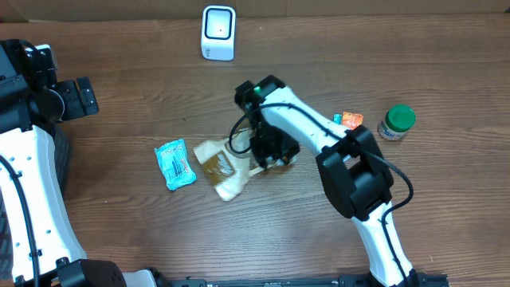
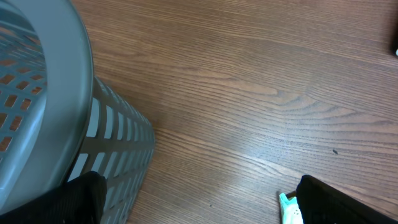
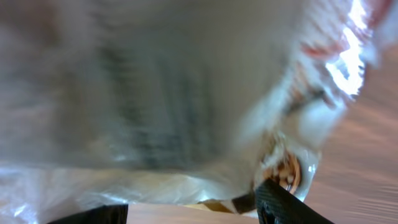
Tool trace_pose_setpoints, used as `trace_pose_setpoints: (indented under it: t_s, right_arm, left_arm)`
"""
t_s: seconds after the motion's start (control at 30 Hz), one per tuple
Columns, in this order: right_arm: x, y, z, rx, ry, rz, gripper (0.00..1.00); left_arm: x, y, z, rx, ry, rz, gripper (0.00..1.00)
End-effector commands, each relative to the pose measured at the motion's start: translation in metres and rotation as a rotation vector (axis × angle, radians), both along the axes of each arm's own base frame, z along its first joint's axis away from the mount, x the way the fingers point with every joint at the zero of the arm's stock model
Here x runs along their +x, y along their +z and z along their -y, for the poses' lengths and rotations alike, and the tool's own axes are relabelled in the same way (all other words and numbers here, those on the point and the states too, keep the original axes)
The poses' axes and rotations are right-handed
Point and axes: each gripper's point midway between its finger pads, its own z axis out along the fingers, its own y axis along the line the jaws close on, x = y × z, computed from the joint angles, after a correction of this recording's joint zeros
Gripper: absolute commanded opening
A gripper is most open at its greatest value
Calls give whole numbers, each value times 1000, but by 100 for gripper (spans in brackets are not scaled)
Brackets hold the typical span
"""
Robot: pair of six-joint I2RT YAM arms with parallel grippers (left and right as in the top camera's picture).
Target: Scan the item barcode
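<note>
Close against the right wrist camera, a cream and brown packet (image 3: 155, 93) fills the view in a blur, bulging between the two dark fingers (image 3: 280, 202), which stand partly apart. They pinch it. From overhead, the right gripper (image 1: 271, 153) sits on the packet's right end. A blue sachet (image 1: 174, 164) lies just to its left. The left gripper (image 2: 199, 180) hangs wide open and empty beside a grey basket (image 2: 37, 93). The white scanner (image 1: 218, 33) stands at the far edge, well apart from the packet.
</note>
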Motion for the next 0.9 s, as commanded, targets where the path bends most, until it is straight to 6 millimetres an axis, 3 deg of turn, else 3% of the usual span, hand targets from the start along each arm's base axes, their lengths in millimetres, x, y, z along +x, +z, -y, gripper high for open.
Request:
trace_pose_setpoints:
  t_s: [0.0,0.1,0.27,0.53,0.7,0.87]
  right_arm:
    - [38,10,39,-128,-20,158,62]
    - [65,9,49,-125,-59,244,63]
    - [103,9,44,-40,-101,363,62]
    - [123,66,22,47,-74,479,64]
    - [137,74,10,117,-49,536,66]
    - [176,85,3,191,-86,676,65]
  left_arm:
    - [0,-1,0,14,-22,-10,100]
    - [0,-1,0,14,-22,-10,100]
    - [0,-1,0,14,-22,-10,100]
    - [0,-1,0,14,-22,-10,100]
    - [0,-1,0,14,-22,-10,100]
    - [0,-1,0,14,-22,-10,100]
